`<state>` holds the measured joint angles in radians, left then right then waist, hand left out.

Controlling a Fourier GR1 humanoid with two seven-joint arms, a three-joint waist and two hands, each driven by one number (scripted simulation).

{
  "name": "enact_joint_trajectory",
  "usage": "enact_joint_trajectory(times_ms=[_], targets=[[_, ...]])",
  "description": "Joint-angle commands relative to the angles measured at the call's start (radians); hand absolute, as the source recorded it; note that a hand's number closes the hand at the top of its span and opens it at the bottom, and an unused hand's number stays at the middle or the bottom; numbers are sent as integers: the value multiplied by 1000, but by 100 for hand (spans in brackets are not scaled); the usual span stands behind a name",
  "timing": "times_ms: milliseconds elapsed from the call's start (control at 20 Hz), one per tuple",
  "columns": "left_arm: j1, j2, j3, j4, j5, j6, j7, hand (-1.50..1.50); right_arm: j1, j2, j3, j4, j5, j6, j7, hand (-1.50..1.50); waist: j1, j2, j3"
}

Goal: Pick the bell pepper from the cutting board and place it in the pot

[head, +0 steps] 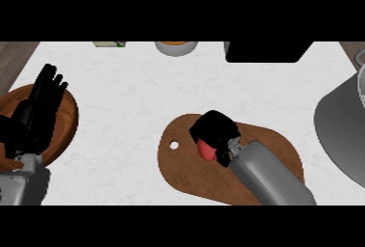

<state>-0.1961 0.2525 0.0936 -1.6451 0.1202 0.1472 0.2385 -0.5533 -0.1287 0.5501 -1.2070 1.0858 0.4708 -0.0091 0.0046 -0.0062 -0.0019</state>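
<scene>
- One grey pot [341, 130], the largest thing in view, fills the right edge of the frame, only part of its wall and rim showing; it is the pepper's destination and looks to hold nothing of the task yet.
- Below centre, a brown cutting board [278, 144] with a hanging hole near its left end lies flat on the white counter [135, 91], only a narrow gap from the pot's wall.
- At the left edge, a round wooden plate [65, 123] sits partly behind the left hand [43, 103], which rests there open, fingers straight and pointing up-frame.
- Coming in from the lower edge, the right forearm leads to the right hand [214, 129], bent down over the board's upper left part with fingers curled around the pepper.
- Smallest of all, the red bell pepper [206, 151] peeks out as a sliver under that hand, apparently on the board or just above it.
- Judged from this, the grasp is the step in hand; next comes a lift clear of the board, a carry toward the right of the frame, and a release above the pot's opening.
</scene>
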Motion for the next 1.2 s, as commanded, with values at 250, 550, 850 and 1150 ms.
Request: enact_joint_trajectory(times_ms=[250,550,850,1150], targets=[[23,-15,22,11,-13,22,-11,0,326,90,-149,-210,-58,-91,251,150,-57,-7,2],[66,-23,-2,-56,-31,26,0,0,614,86,-123,-617,-54,-135,391,150,-46,-9,2],[58,1,29,-25,-1,-12,-25,0,616,128,-199,-927,0,-285,502,150,-41,-7,1],[8,-21,4,23,-35,17,1,0,636,110,-288,-1197,50,-328,570,150,-32,3,1]])
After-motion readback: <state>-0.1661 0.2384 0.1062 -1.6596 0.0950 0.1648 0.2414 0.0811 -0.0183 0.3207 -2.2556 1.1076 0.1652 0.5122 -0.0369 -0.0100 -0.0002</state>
